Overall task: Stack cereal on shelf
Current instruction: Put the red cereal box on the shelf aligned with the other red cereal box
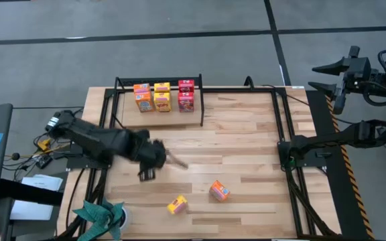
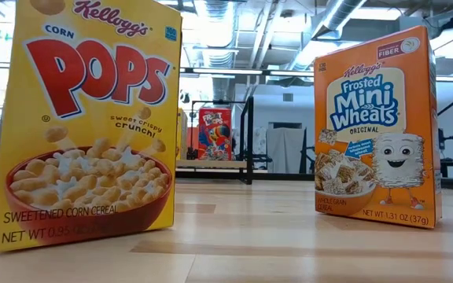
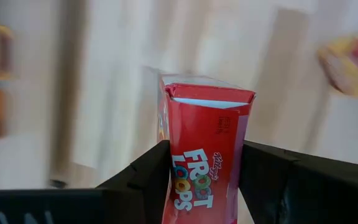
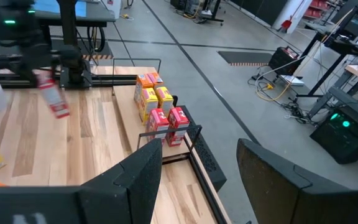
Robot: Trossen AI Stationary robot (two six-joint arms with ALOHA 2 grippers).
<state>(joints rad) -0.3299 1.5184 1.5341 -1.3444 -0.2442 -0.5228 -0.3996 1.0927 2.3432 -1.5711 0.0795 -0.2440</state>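
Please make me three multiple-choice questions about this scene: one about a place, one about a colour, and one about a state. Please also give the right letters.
1. Where do the loose yellow box and the loose orange box stand?
A. on the tabletop, apart from the shelf
B. on the shelf board
C. on the floor

2. What colour is the cereal box in the left gripper?
A. yellow
B. orange
C. red

3. In what state is the right gripper?
A. shut on a box
B. open and empty
C. open around a box on the table

Answers:
1 A: the high view shows both boxes on bare wood, near the table edge opposite the shelf.
2 C: the left wrist view shows a red Froot Loops box clamped between the fingers.
3 B: the right wrist view shows its fingers apart with nothing between them.
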